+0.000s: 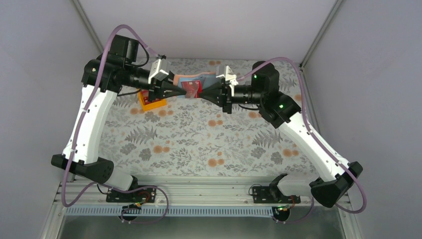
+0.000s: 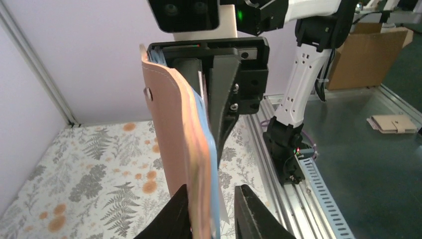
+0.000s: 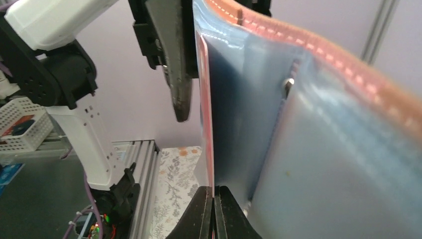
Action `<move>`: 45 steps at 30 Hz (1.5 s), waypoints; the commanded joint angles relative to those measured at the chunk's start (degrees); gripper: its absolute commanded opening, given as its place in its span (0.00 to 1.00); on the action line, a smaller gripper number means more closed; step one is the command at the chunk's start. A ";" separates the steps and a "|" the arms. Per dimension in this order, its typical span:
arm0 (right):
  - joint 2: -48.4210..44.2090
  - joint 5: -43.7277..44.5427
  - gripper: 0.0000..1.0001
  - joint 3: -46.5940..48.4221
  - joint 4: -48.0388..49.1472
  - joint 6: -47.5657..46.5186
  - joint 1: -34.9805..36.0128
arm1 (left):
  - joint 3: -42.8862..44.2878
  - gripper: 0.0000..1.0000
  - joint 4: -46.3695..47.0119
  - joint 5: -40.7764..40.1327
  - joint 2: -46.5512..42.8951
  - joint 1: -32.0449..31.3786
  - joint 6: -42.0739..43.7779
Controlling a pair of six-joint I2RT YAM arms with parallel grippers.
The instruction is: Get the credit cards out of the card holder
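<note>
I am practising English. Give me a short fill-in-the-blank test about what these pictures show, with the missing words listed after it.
The right gripper is shut on the edge of a thin ____ card. The card holder is tan outside, and its inner lining is light ____. On the table, near the left gripper, lies a small tray of ____ colour.
Missing words: red; blue; orange.

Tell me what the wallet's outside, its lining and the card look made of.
Wallet outside: tan leather or faux leather, matte, with stitched edge and a metal snap.
Lining: light blue, glossy, translucent, likely soft plastic.
Card: thin, stiff, red, probably plastic; part of its face shows.
</note>
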 commanded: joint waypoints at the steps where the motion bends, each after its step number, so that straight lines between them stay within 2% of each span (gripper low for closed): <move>1: -3.47 4.54 0.04 -1.35 1.70 1.15 -1.74 | -1.31 0.23 1.82 2.88 -1.33 -0.43 -0.56; 7: -3.77 5.64 0.04 0.88 -1.70 0.82 -2.32 | -1.10 0.23 1.58 2.97 -1.14 -0.40 -0.46; 12: -4.12 8.43 0.04 1.23 -3.84 0.13 -2.93 | -1.02 0.03 2.94 1.58 -1.32 -0.28 -2.11; 22: -7.88 13.90 0.04 -1.46 -5.94 0.91 -8.21 | -2.47 0.02 7.56 1.97 -1.68 3.89 -7.98; 24: -8.59 15.91 0.04 -1.03 -6.42 1.54 -9.27 | -7.25 0.02 12.26 -0.31 -2.22 4.54 -12.32; 25: -8.92 16.60 0.04 -0.67 -6.59 2.06 -9.79 | -10.88 0.02 15.81 -2.00 -2.40 4.71 -17.12; 28: -10.08 16.31 0.04 0.61 -6.36 3.81 -10.94 | -25.67 0.02 24.40 -4.15 -1.19 4.70 -25.83; 32: -8.70 15.19 0.04 3.93 -7.46 6.20 -11.19 | -38.43 0.02 27.48 -6.06 4.76 1.92 -25.05; 35: -7.09 14.90 0.04 5.28 -8.88 7.08 -11.19 | -45.77 0.02 31.91 -3.11 8.58 -0.54 -26.61; 40: -4.32 12.43 0.04 5.22 -9.71 8.35 -11.19 | -51.15 0.02 37.71 -6.10 15.68 -1.71 -28.95; 41: -3.65 11.79 0.04 4.99 -9.64 8.72 -11.24 | -51.84 0.03 38.52 -7.68 17.04 -1.75 -29.18; 45: -1.79 10.08 0.04 4.41 -10.07 9.82 -11.14 | -50.68 0.32 37.59 -13.36 22.77 -0.62 -29.18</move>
